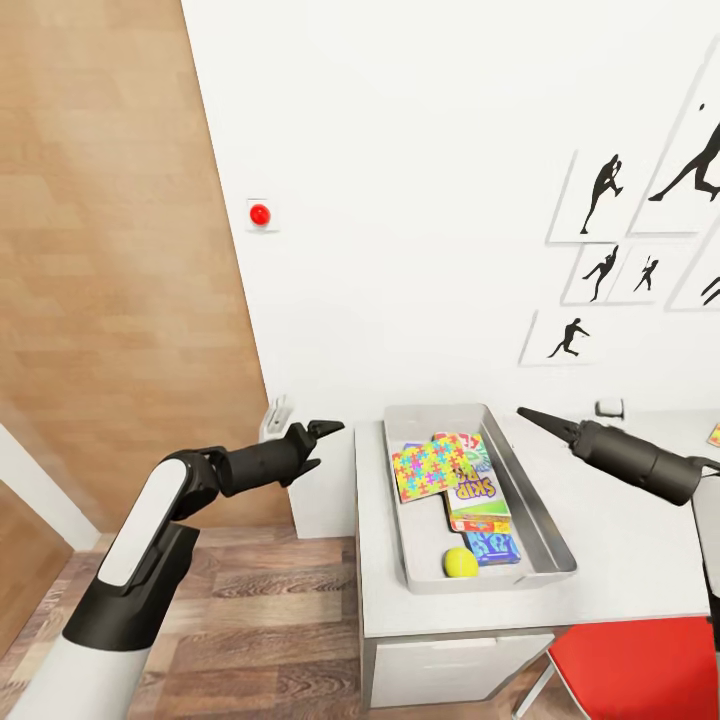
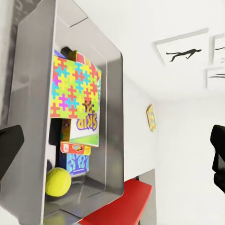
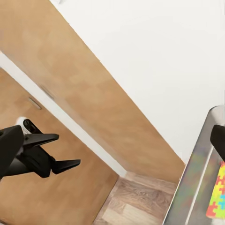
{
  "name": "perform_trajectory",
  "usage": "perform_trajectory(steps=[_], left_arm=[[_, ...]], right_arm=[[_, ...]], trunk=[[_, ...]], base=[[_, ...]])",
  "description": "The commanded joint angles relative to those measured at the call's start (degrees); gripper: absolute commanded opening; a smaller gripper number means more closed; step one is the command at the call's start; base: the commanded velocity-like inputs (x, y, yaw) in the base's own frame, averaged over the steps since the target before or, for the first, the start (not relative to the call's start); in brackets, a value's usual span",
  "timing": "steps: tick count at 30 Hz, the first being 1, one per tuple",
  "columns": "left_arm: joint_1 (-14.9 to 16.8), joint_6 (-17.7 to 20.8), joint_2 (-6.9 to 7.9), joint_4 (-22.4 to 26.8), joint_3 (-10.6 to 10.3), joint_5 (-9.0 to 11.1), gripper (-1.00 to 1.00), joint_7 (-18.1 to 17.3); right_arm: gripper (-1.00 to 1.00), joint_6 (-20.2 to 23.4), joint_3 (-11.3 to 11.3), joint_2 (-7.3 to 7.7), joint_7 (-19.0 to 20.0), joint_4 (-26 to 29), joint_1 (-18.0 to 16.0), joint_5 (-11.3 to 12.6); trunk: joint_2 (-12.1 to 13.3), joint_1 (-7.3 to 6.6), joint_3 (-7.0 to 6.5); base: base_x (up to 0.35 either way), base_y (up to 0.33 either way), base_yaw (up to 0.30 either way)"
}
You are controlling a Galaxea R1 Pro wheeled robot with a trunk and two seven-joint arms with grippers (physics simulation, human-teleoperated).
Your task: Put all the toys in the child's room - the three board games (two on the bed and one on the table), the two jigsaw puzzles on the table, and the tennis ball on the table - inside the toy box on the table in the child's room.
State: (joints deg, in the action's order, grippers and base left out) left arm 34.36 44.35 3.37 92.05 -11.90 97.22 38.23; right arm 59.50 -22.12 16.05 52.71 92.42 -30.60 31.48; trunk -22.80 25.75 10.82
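One jigsaw puzzle (image 1: 715,434) at frame's right edge lies beyond the right gripper (image 1: 522,412), spread open; left gripper (image 1: 328,428) spread, far side of toy box (image 1: 545,520).

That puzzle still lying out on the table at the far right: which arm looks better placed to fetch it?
Probably the right. The right gripper hangs over the table, on the same side as the loose jigsaw puzzle. The left gripper hovers off the table's other end, with the toy box in between.
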Motion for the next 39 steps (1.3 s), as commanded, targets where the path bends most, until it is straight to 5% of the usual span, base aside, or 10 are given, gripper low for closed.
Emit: perform_trajectory(steps=[1, 18, 19, 25, 39], left_arm=[[-0.1, -0.1, 0.04, 0.1, -0.1, 0.6, 1.00, 0.5], [-0.5, 0.4, 0.19, 0.1, 0.2, 0.6, 1.00, -1.8], [-0.4, 1.0, 0.30, 0.1, 0.7, 0.5, 1.00, -7.3], [-0.6, 2.0, 2.58, 0.1, 2.7, 0.5, 1.00, -21.9], [-0.2, 2.3, 2.52, 0.1, 2.6, 0.3, 1.00, -24.7]], right_arm=[[1.00, -0.1, -0.6, 0.23, 0.8, 0.0, 0.2, -0.2], [1.00, -0.5, -2.8, 1.01, 1.9, 0.1, 1.0, -0.6], [1.00, -0.5, -3.0, 1.09, 0.1, 0.1, 1.1, -1.2], [1.00, -0.4, -3.5, 1.45, -3.2, 0.1, 1.9, -1.7], [1.00, -0.4, -3.7, 1.49, -3.9, 0.1, 2.5, -1.8]], trunk=[[-0.1, 0.04, 0.12], [-0.1, 0.04, 0.12], [-0.1, 0.04, 0.12], [-0.1, 0.04, 0.12], [-0.1, 0.04, 0.12]], base=[[0.000, 0.000, -0.056], [0.000, 0.000, -0.214], [0.000, 0.000, -0.088], [0.000, 0.000, -0.041], [0.000, -0.166, -0.003]])
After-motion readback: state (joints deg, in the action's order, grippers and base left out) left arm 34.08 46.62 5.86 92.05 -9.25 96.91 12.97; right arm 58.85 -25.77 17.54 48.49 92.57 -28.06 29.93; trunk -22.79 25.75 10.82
